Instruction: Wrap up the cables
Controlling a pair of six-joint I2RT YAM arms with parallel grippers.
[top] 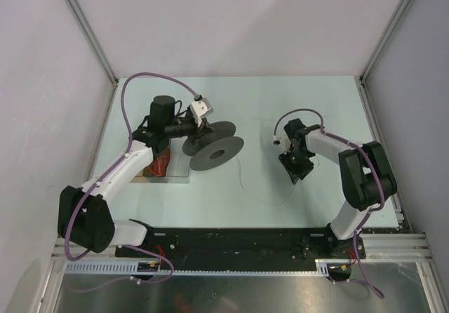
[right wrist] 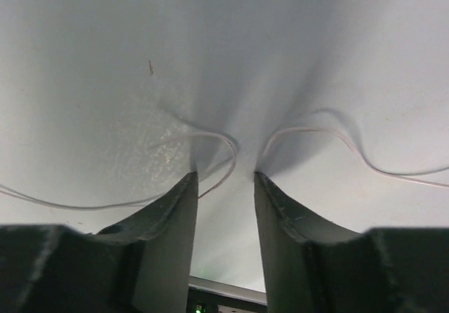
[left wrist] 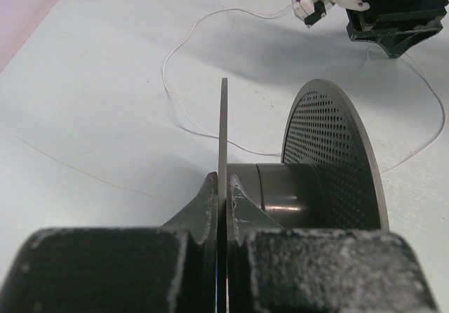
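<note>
Across the middle of the overhead frame, the counter [top: 316, 102] carries the cables [right wrist: 309, 128], which lie loose in wide loops with none taken up. Left of centre, the black spool [top: 216, 151] shows a bare hub in the left wrist view, so winding is judged not started and all of it is left to do. The left tool [left wrist: 223, 184] is clamped on the rim of one spool flange. Right of centre, the right tool [right wrist: 224, 176] stands partly apart, low over the counter. A strand curls beside each fingertip, and none is pinched. Not visible: the strand's ends, any attachment to the hub, and the hub's far side.
</note>
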